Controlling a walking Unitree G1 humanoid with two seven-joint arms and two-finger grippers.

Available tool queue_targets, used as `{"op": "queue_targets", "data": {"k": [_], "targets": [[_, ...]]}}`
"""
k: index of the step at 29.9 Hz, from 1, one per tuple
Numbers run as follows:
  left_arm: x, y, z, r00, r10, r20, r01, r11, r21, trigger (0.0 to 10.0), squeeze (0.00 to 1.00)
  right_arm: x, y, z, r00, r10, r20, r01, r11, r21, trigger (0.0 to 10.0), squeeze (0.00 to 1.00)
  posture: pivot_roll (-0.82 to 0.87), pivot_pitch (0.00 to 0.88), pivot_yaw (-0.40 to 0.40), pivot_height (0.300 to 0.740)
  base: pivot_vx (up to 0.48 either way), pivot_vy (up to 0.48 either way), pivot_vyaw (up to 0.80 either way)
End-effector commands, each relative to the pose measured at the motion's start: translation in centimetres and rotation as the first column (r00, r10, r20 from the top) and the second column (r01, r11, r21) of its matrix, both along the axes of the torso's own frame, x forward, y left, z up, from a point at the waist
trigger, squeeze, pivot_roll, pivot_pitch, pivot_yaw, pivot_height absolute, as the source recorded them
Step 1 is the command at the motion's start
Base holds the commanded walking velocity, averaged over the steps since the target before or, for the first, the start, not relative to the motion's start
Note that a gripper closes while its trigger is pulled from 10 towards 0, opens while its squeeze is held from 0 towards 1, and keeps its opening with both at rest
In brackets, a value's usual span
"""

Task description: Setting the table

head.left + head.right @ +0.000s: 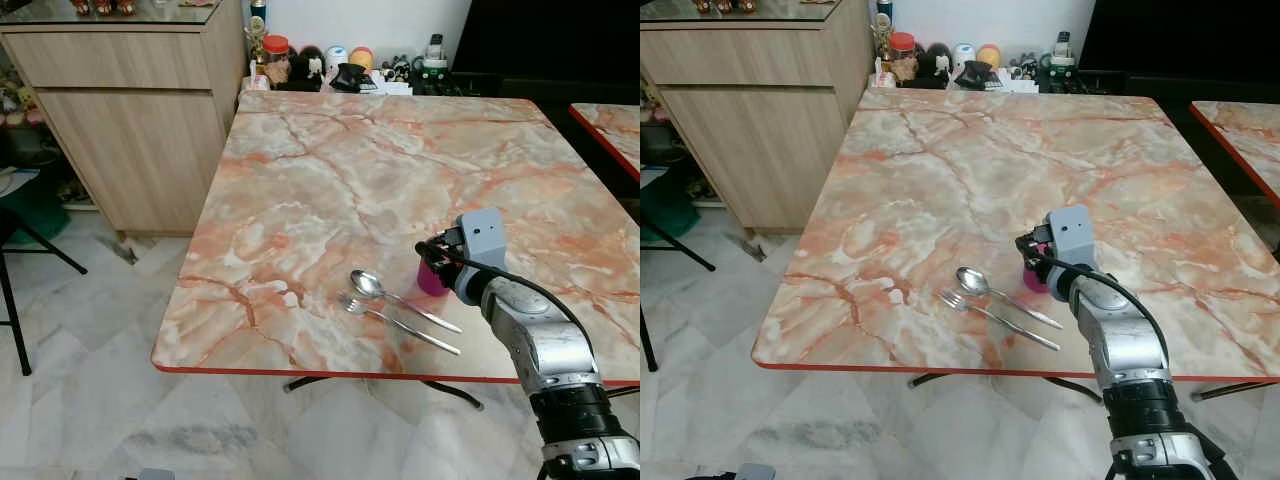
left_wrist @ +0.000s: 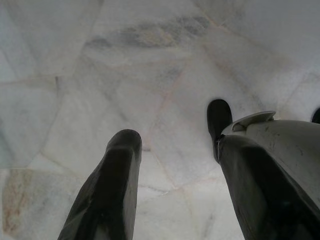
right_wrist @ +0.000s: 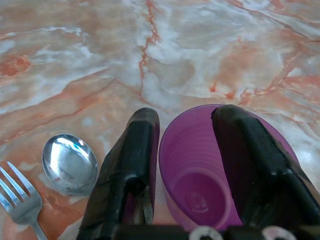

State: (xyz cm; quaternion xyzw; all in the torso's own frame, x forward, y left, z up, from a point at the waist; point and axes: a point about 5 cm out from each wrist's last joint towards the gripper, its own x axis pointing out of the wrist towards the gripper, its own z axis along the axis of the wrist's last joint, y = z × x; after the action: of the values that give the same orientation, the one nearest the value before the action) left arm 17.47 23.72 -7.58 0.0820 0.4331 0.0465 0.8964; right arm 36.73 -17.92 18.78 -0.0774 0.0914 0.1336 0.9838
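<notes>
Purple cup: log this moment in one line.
right claw: one finger inside purple cup, one outside | cup: upright on table | spoon, fork: beside cup | left claw: idle over floor

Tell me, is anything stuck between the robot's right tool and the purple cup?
Nothing visible. The right tool already straddles the rim of the purple cup: one finger is inside it, the other outside its wall. The spoon and fork lie beside it on the table.
</notes>
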Motion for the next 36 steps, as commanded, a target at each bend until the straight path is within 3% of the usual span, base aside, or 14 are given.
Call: {"op": "queue_targets", "data": {"k": [1,13,36], "targets": [[-1.08,0.31,-0.45,0.999,-0.013,-0.045,0.014,1.0,0.011,10.0,0.0,0.14,0.06,0.15,1.0,0.005,0.004,-0.005,1.0,0.001,10.0,0.0,0.03,0.172,-0.012,0.74,0.0,0.0,0.0],[-1.14,0.37,-0.46,0.999,-0.011,-0.046,0.011,1.0,0.012,10.0,0.0,0.0,0.74,-0.16,0.999,0.05,-0.006,-0.05,0.999,0.001,10.0,0.0,0.03,0.175,-0.012,0.74,0.0,0.0,0.0],[-1.19,0.37,-0.48,0.999,-0.011,-0.047,0.011,1.0,0.011,10.0,0.0,-0.03,0.54,-0.43,0.999,0.036,-0.018,-0.036,0.999,-0.002,10.0,0.0,0.03,0.177,-0.013,0.74,0.0,0.0,0.0]]}}
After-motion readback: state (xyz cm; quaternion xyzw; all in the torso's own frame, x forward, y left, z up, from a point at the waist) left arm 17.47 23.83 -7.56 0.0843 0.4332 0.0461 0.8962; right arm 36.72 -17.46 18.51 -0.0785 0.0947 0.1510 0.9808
